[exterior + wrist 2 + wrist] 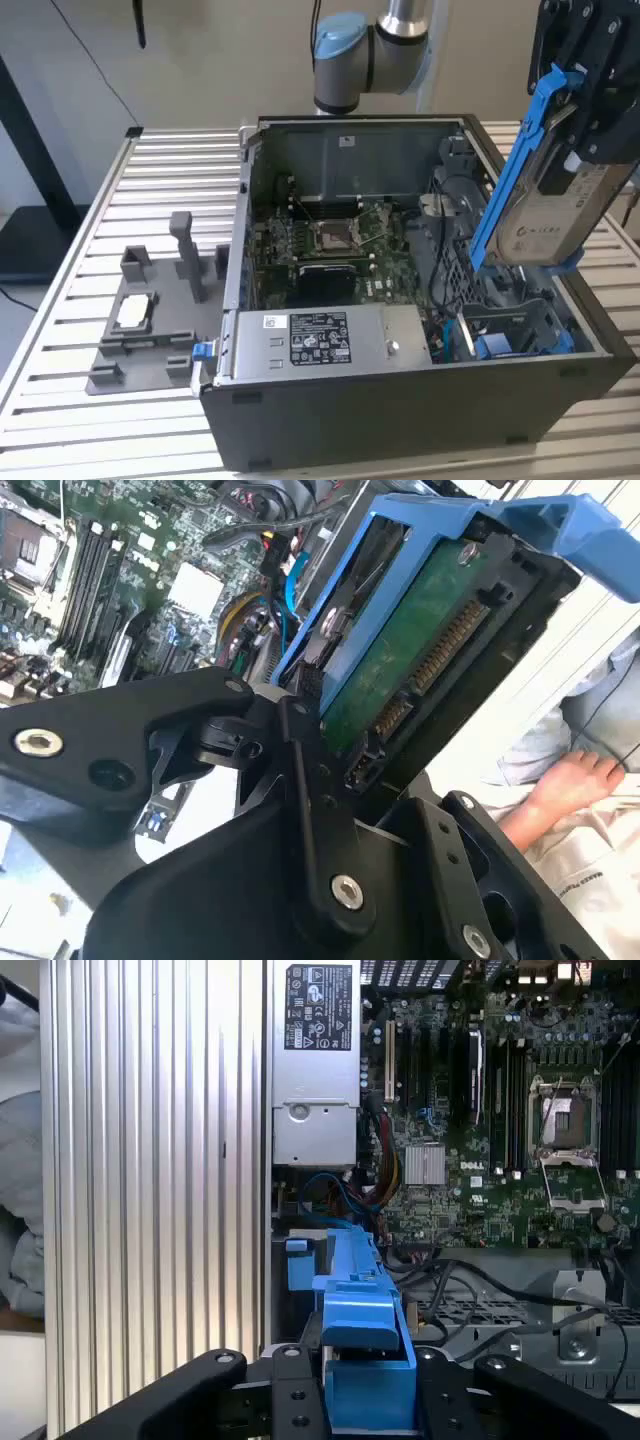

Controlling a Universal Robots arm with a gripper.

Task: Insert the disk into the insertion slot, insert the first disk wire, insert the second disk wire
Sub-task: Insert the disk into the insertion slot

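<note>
Above the computer case [400, 410], at the exterior view's right, the gripper [580, 140] is cut off by the picture's top and right edges, and its black body hides the upper end of the disk [545, 215] it clamps; the print on the disk's label is too small to tell. The arm [370, 45] behind the computer case is cut by the top edge. In the second wrist view a person's hand [570, 780] outside the computer case has its wrist hidden behind the gripper's black frame
</note>
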